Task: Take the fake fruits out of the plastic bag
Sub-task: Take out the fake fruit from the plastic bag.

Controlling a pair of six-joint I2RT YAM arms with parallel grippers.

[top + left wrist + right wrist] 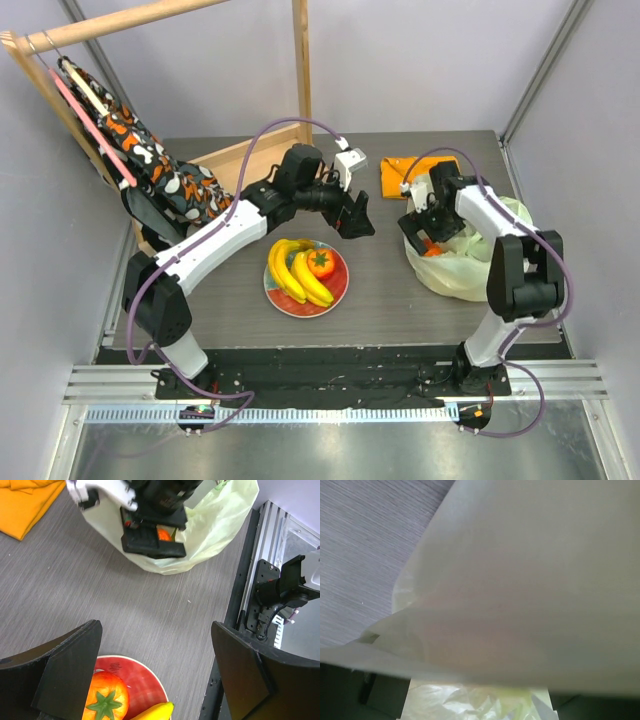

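Fingers of the left gripper are spread wide with nothing between them. It hangs above bare grey table, between the plate and the bag. Right gripper is down inside the mouth of the plastic bag. Its jaws are wide apart and don't have hold of anything. The right wrist view is almost all pale bag film up against the lens, with a strip of table at upper left.

Wooden rack stands at the back left of the table, with a black, orange and white patterned fabric draped off its rail.

The plastic bag sits at the right side of the table, crumpled, its opening facing the middle, and the right arm reaches down into it.

Red plate is near the front centre, well apart from the bag. Folded orange cloth lies flat at the back, just behind the bag mouth.

Bananas lie on the left half of the plate, out of the bag. Orange-red fruit with a green stem sits on the plate too, touching the bananas, stem up.

One small orange fruit is inside the bag, right against the right gripper's dark finger.
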